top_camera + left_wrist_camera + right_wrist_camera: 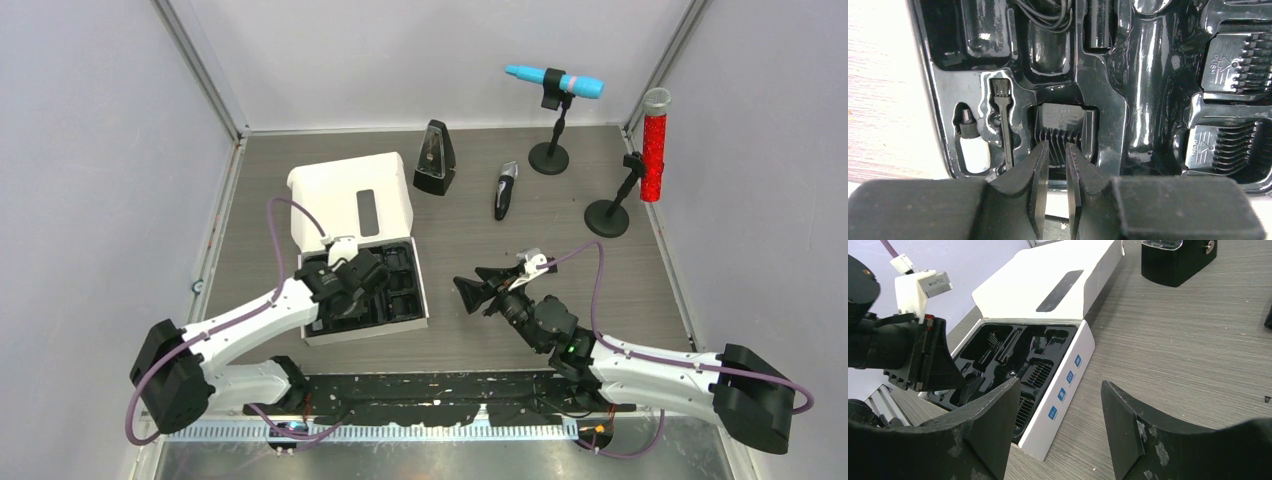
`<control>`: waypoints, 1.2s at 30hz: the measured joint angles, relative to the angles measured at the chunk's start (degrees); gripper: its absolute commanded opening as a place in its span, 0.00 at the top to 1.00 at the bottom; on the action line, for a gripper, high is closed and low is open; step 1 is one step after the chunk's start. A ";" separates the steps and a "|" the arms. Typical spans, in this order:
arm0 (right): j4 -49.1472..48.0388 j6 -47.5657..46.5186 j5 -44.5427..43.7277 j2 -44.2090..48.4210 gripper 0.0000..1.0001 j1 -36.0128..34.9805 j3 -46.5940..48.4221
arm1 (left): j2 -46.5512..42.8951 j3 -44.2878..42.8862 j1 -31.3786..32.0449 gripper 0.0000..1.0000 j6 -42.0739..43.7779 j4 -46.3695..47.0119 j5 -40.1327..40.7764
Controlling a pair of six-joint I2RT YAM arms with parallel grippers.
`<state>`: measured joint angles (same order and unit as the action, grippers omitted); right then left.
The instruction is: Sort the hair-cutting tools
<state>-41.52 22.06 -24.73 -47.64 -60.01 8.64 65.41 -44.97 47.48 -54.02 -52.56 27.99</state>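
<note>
Left gripper [1057,150]: hangs over the black tray [1143,80] inside the white box [345,195]. Its fingers are nearly together with a thin gap between them. The tips sit at the near edge of a comb guard [1063,125]; I cannot tell whether they pinch it.
Right gripper [478,290]: released, fingers spread wide and holding nothing, above the counter [560,250] to the right of the box.
Comb guard: seated in its tray pocket.
Second comb guard [1235,62] and third comb guard [1225,145]: each in its own pocket, one beside the other.
Tiny bottle [973,150]: in a pocket at the tray's edge, just beside a small brush [1003,120].
Cable [1048,12]: coiled in a pocket.
Clipper [505,190]: lies on the counter outside the box, between the metronome [435,160] and the blue microphone [555,82] stand.
</note>
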 measured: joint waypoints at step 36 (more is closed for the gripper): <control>35.60 1.40 -11.67 5.77 0.03 2.45 14.43 | -14.03 -6.47 -8.59 0.07 9.62 -0.15 -3.48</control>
<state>-5.91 23.46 -36.40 -41.87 -57.56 23.07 51.37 -51.44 38.89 -44.40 -52.71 24.51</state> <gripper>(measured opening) 0.962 0.807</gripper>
